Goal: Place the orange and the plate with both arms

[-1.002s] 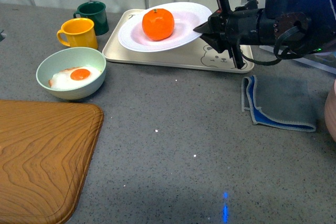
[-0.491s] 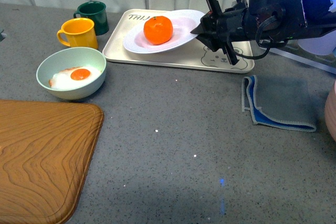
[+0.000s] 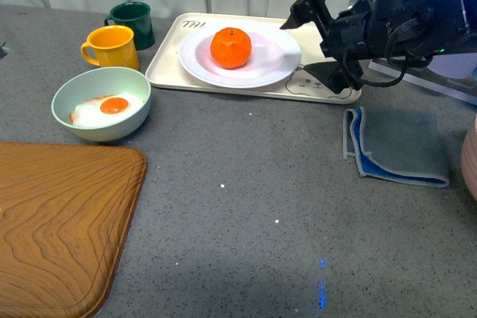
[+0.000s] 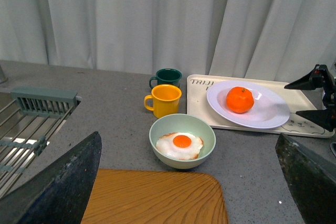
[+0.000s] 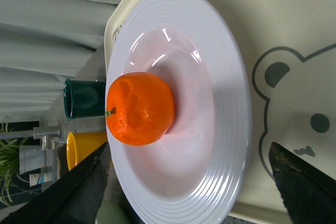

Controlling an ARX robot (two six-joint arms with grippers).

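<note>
The plate (image 3: 240,56) looks like a stiff, glazed ceramic piece, probably fairly heavy and slick, and breakable if dropped or knocked; its wide ridged rim is the natural place to pinch, since the ridges give some bite and the deep centre is occupied. The orange (image 3: 230,47) sits in that centre, round and firm with a dimpled skin, light enough but free to roll if the plate is tilted, so any lift would want to stay level. The plate lies flat on the cream bear tray (image 3: 328,87), directly ahead of the right tool (image 3: 318,41), with the near rim just in front of the fingertips. That right tool stands wide open, one finger above and one below the level of the rim, and from the front view it seems to touch nothing; a narrow gap appears between fingertips and rim, though the angle makes that hard to confirm. The right wrist view agrees: both fingers frame the plate with the rim between them and nothing gripped. The left tool (image 4: 189,182) hangs well back from the tray, over the counter (image 3: 246,176), fingers spread wide and empty.
</note>
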